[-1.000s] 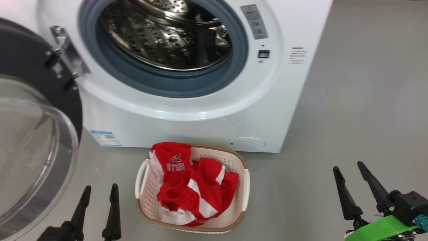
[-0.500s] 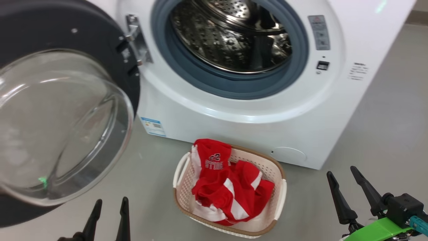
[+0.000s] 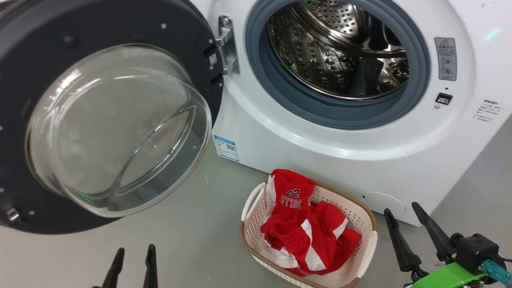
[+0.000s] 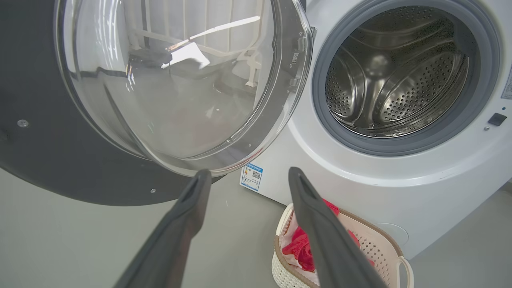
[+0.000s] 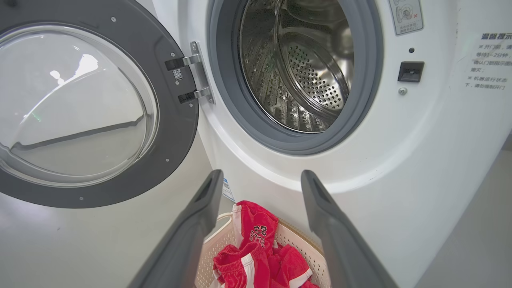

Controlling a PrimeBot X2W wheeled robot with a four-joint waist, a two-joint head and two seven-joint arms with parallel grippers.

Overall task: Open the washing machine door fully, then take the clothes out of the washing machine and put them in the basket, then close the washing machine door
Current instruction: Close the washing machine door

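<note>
Both my hands are free: left gripper (image 3: 135, 250) and right gripper (image 3: 401, 208) hang low over the floor (image 3: 180, 248), fingers spread, nothing between them. The washing machine door (image 3: 116, 128) stands swung wide to my left, inner face and bulging glass bowl toward me, hung on the metal hinge (image 3: 226, 44) at the left of the opening. The steel drum (image 3: 340, 60) looks empty as far as I see into it. The clothes (image 3: 308, 232) lie heaped in the basket (image 3: 352, 212), one red fold rising above the rim. So the door is what is left to deal with. I judge it rigid and fairly heavy, swinging stiffly on one hinge; the glossy black rim is probably slippery and the glass is no place to press. Best purchase: the free edge of the rim opposite the hinge, near the small latch (image 3: 12, 214), hooked or pushed from behind with my left fingers. The basket sits just beside the front of the washing machine (image 3: 320, 160), below the opening; whether the door's lower edge clears the raised cloth, I cannot tell. The blue label (image 3: 226, 147) marks the low corner nearby.
</note>
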